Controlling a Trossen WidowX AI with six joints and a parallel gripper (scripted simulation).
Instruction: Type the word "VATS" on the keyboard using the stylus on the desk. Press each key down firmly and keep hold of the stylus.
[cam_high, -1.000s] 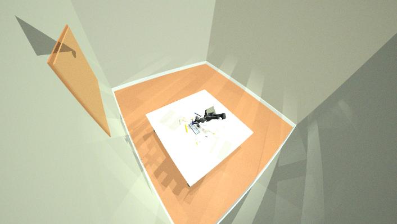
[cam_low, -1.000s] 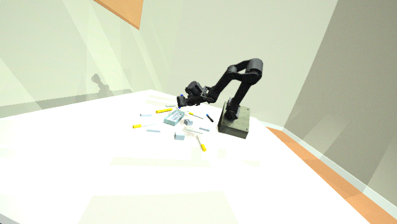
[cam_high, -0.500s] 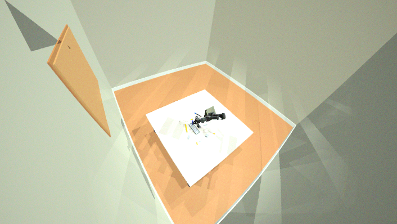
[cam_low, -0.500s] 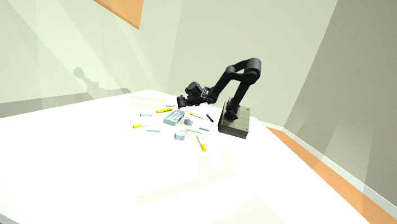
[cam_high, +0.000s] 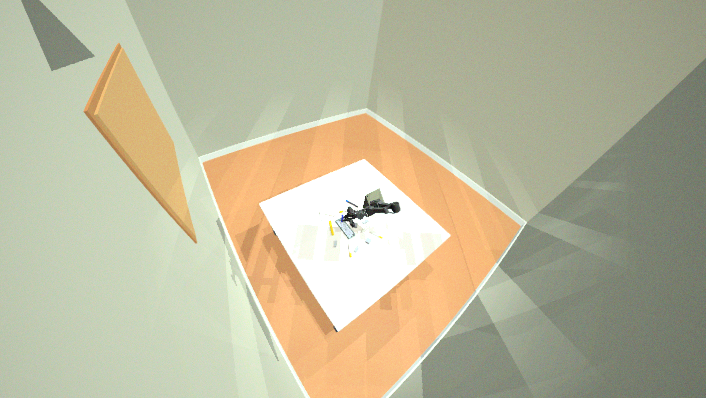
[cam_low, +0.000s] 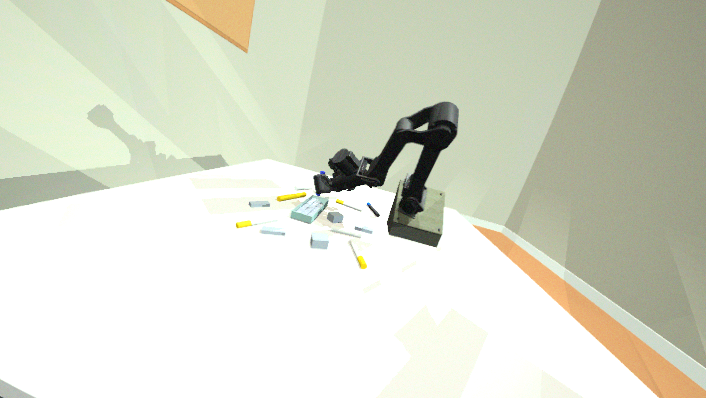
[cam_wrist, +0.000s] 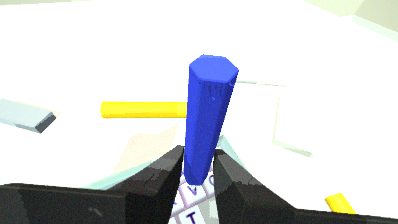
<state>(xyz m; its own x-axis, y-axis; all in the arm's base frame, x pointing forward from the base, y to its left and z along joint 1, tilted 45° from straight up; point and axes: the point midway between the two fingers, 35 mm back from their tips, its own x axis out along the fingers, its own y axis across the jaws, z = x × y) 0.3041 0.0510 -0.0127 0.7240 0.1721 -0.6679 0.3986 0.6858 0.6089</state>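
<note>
My gripper (cam_high: 345, 218) (cam_low: 319, 184) (cam_wrist: 198, 153) is shut on the blue stylus (cam_low: 322, 173) (cam_wrist: 209, 110). The stylus stands nearly upright between the fingertips, its thick six-sided top toward the wrist camera. The pale teal keyboard (cam_high: 345, 229) (cam_low: 310, 209) lies on the desk under and beside the gripper. In the wrist view the stylus's lower end shows just above the V key (cam_wrist: 193, 191), with the T key (cam_wrist: 190, 217) nearer the bottom edge. Whether the lower end touches a key cannot be told. The fingers hide most other keys.
A thick yellow rod (cam_high: 331, 228) (cam_low: 291, 197) (cam_wrist: 142, 110) lies beyond the keyboard. A grey block (cam_low: 259, 204) (cam_wrist: 22, 116) lies off to one side. Other grey blocks (cam_low: 320, 241) (cam_low: 335, 217), a yellow-handled tool (cam_low: 362, 262) and a dark blue-tipped pen (cam_low: 373, 209) lie around the keyboard.
</note>
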